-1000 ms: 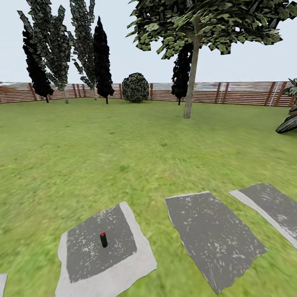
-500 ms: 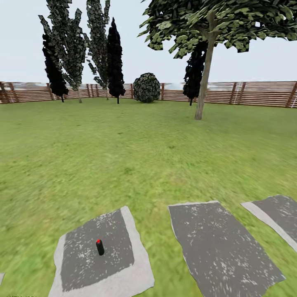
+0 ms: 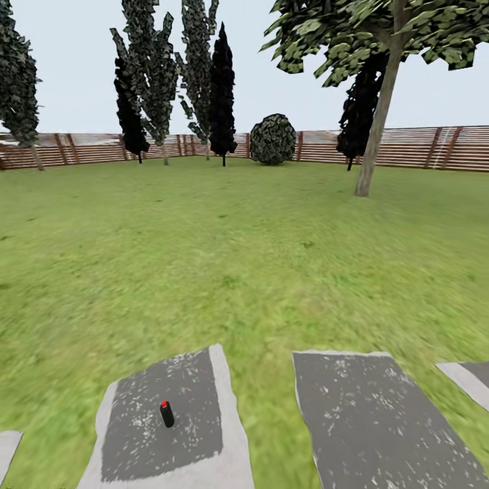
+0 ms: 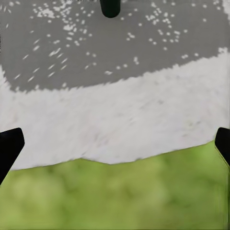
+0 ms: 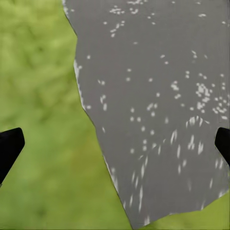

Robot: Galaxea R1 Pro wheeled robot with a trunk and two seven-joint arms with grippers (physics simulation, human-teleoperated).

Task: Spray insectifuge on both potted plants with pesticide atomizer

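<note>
A green lawn [image 3: 224, 258] runs back to a brown slatted fence [image 3: 407, 146], with dark trees and a round bush [image 3: 273, 139] along it and a pale sky above. Near the bottom of the head view lie grey stepping stones. The pesticide atomizer [image 3: 166, 413] stands upright on the dark middle of the left-hand stone [image 3: 197, 394], its red mark on top; the left wrist view catches its dark lower body [image 4: 110, 7] at the edge of the picture, beyond the stone's pale border. The left gripper [image 4: 115, 146] has its black fingertips [image 4: 9, 146] spread wide with nothing between them, hovering over the stone's rim and the grass. The right gripper [image 5: 115, 146] is likewise spread and empty, over the edge of a neighbouring stone [image 5: 158, 110]. I cannot pick out the potted plants here. The risk, as I judge it: the bottle is slim and free-standing, so a reach that comes in low or off-centre could knock it over and send it rolling onto the grass, making the grasp awkward
</note>
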